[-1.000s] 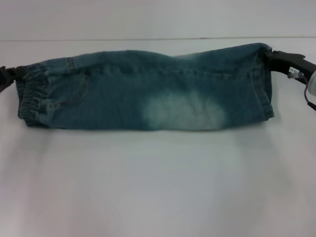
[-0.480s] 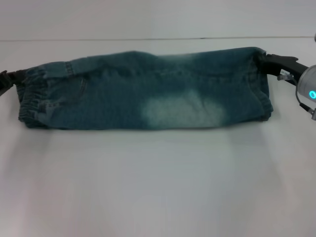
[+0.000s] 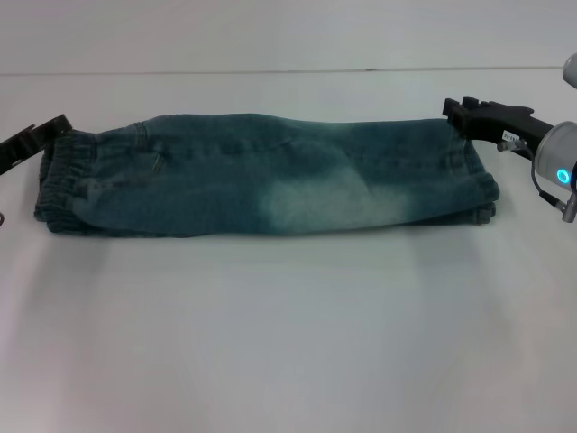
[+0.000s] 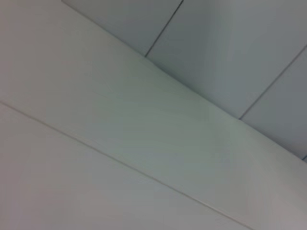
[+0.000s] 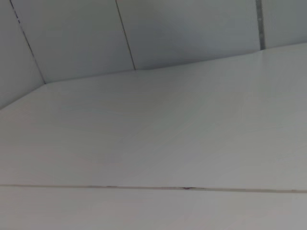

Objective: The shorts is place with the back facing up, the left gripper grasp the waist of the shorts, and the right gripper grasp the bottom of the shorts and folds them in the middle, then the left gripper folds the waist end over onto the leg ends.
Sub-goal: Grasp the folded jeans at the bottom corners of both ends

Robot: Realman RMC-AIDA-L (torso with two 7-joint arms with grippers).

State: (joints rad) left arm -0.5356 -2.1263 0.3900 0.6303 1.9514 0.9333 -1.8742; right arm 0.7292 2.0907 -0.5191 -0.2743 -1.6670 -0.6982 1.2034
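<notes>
Lying folded lengthwise into a long band on the white counter [image 3: 288, 343], the shorts [image 3: 270, 176] stretch between the two grippers. At the far left the left gripper [image 3: 36, 140] sits just beside the ruffled waist [image 3: 61, 185], its jaws apart and off the cloth as far as the head view shows. A pale washed patch [image 3: 334, 200] marks the middle of the denim. At the right the right gripper [image 3: 464, 115] is at the far corner of the bottom of the shorts [image 3: 473, 185]; whether its jaws grip the hem I cannot tell.
</notes>
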